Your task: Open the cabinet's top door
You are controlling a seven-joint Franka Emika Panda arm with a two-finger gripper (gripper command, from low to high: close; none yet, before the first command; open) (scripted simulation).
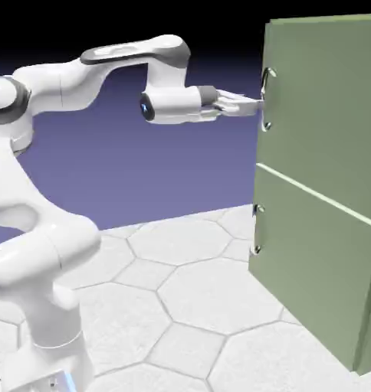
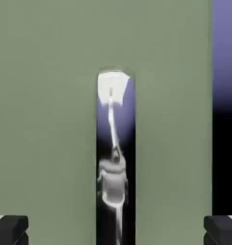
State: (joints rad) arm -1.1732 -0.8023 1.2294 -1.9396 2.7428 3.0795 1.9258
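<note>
Our gripper point(image 1: 254, 106) points level at the top door point(image 1: 326, 99) of the cabinet point(image 1: 319, 253), its jaws spread wide with the silver handle point(image 1: 267, 98) between them. We see this handle point(image 2: 115, 158) upright and centred in the hand view.

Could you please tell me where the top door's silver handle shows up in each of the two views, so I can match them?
Exterior view: the handle sits right of centre in the upper part, on the near edge of the top door, just ahead of the gripper.
Hand view: the handle is a tall mirror-like bar at centre, running to the bottom edge.
Shared landmark: the sage-green top door panel behind it.
</note>
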